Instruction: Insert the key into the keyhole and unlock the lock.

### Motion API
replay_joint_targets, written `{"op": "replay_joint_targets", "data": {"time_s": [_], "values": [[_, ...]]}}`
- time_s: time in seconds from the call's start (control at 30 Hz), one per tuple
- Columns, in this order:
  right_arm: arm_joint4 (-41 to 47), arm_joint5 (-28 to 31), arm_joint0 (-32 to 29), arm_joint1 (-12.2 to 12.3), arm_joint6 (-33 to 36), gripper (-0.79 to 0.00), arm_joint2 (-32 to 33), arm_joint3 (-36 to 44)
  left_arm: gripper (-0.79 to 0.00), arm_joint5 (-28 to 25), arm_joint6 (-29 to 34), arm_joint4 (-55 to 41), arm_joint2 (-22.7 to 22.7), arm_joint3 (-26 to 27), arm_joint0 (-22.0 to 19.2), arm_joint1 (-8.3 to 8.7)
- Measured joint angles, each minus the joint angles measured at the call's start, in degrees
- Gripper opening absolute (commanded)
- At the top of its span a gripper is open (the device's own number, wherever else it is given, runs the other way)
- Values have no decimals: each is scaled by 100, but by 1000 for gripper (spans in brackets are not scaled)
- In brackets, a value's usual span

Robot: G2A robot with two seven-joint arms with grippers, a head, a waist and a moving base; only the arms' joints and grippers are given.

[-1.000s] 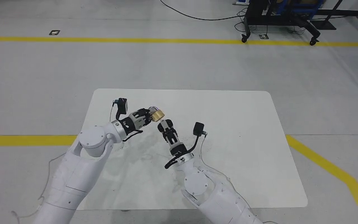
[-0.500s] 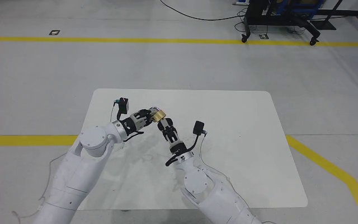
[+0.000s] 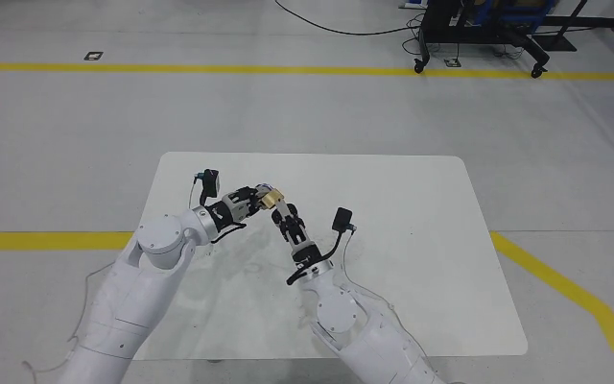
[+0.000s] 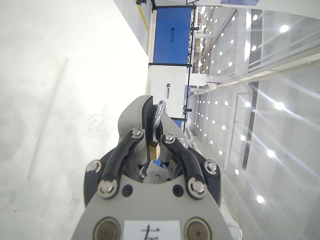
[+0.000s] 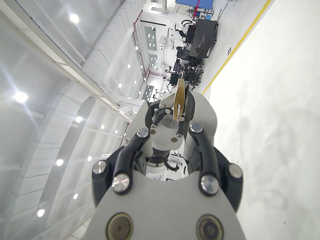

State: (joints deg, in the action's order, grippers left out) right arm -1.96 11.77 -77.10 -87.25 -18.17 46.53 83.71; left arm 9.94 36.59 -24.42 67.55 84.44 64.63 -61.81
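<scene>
Lock: small brass, likely dense, rigid, slick; off table, 10 o'clock of centre.
Left gripper: fingers clamped on shackle.
Right gripper: at lock's 5 o'clock, opening around key.
Hold: none on key.

We are looking down on a white table standing on a pale grey floor. Yellow lines are crossing it, a black wheeled frame is standing beyond, and round ceiling lights are shining overhead.
</scene>
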Motion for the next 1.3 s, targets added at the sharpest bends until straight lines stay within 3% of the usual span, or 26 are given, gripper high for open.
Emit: {"op": "replay_joint_targets", "data": {"time_s": [0.2, 0.23, 0.27, 0.3, 0.83, 0.9, 1.3], "values": [[17, 9, -87, -16, 89, -505, 81, 24, -785, -3, 2, -21, 34, -50, -28, -13], [40, 3, -103, -17, 119, -545, 95, 30, -785, -6, 2, -23, 38, -54, -29, -15], [72, -10, -122, -18, 165, -720, 117, 38, -785, -15, 2, -23, 42, -57, -29, -17], [89, -24, -133, -19, 195, -785, 136, 43, -785, -23, 8, -15, 43, -57, -30, -18], [275, -134, -146, -79, 498, -776, 306, 83, -785, -146, 215, 276, 6, -39, -74, -31], [356, -108, -171, -81, 570, 0, 350, 110, -785, -169, 221, 277, 16, -38, -70, -34], [580, -68, -226, -78, 783, 0, 394, 165, -785, -484, -39, 264, 164, 95, 85, -48]]}}
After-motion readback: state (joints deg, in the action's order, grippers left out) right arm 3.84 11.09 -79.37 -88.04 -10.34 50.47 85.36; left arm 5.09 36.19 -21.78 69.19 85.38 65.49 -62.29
